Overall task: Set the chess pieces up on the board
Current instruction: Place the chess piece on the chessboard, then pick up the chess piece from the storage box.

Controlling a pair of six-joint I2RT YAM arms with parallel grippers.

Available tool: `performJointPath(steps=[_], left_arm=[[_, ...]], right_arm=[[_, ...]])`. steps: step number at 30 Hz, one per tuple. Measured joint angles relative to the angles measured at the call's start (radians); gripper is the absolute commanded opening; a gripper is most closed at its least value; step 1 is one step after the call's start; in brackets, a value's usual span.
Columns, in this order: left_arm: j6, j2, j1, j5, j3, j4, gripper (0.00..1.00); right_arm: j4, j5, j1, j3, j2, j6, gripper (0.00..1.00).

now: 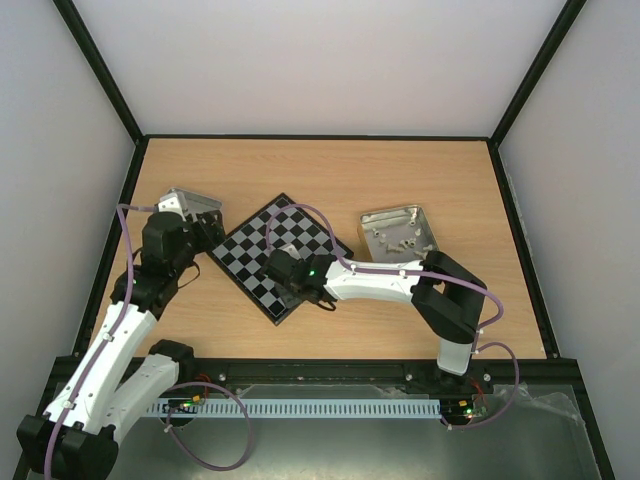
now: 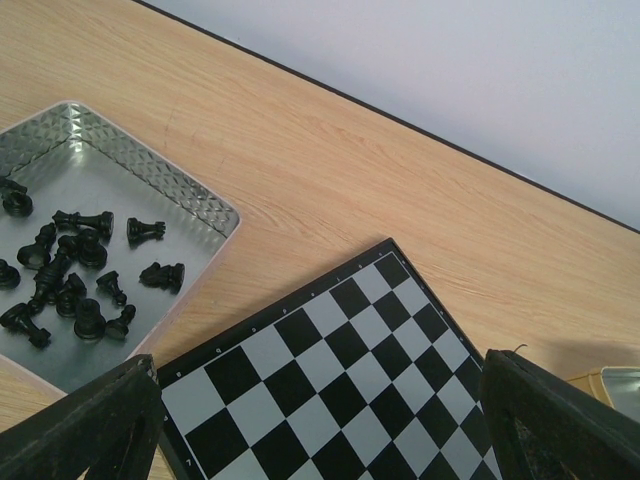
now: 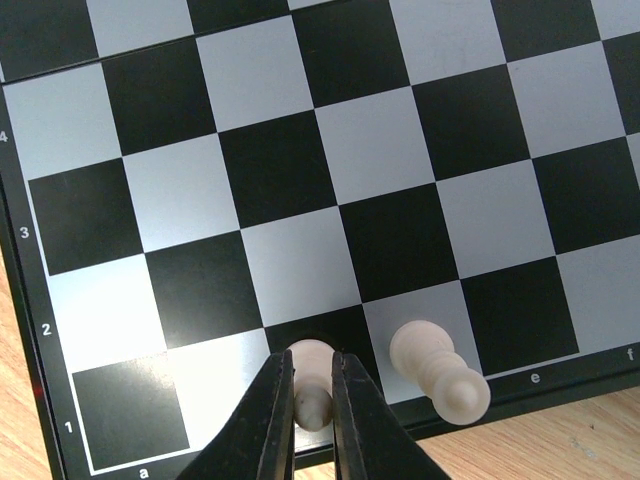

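**Supervisor:** Report claw status and piece location.

**Operator:** My right gripper [image 3: 312, 362] is pinching a white piece [image 3: 313, 400], with one finger pressed on either side of its body. The piece is at a dark square on the first rank of the board [image 3: 300, 170], third file from the corner marked "a". I cannot tell whether its base is seated. A second white piece [image 3: 438, 372] stands on the next square, close but apart. My left gripper [image 2: 318, 400] hangs spread wide over the board corner nearest the left tray [image 2: 150, 165], with nothing between its fingers. That tray holds the black pieces [image 2: 70, 270]. More chess pieces [image 1: 400, 240] lie in the right tray [image 1: 372, 222].

**Supervisor:** Handling characteristics?

**Operator:** I judge the piece very light, rigid and smooth — more likely to tip or twist between the pads than to break. Take hold across the narrow body, low enough to keep it upright, and use light force. For release I would open slowly and lift straight up — the neighbouring piece is near enough for a finger to knock it over.
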Motion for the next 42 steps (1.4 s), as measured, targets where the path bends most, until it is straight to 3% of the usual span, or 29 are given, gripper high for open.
performJointPath(steps=[4, 12, 19, 28, 33, 38, 42], left_arm=[[-0.001, 0.000, 0.000, 0.000, 0.000, 0.000, 0.88], [-0.003, 0.000, 0.000, 0.000, -0.001, 0.000, 0.88], [-0.003, 0.000, 0.000, 0.000, -0.001, 0.000, 0.88], [-0.003, 0.000, 0.000, 0.006, -0.001, 0.000, 0.88], [-0.002, -0.001, 0.000, 0.017, -0.001, 0.000, 0.88], [0.009, -0.001, 0.000, 0.050, -0.001, 0.005, 0.88], [0.021, -0.002, 0.000, 0.088, -0.002, 0.027, 0.89]], right_arm=[[-0.012, 0.006, 0.000, 0.000, 0.000, 0.000, 0.09], [-0.018, 0.011, 0.000, 0.000, 0.000, 0.000, 0.21], [-0.018, 0.014, 0.000, 0.001, -0.015, 0.010, 0.26], [-0.011, 0.119, -0.019, 0.002, -0.173, 0.063, 0.30], [0.013, 0.179, -0.140, -0.048, -0.289, 0.094, 0.34], [0.014, 0.204, -0.369, -0.146, -0.389, 0.112, 0.46], [0.014, 0.185, -0.534, -0.209, -0.427, 0.106, 0.47]])
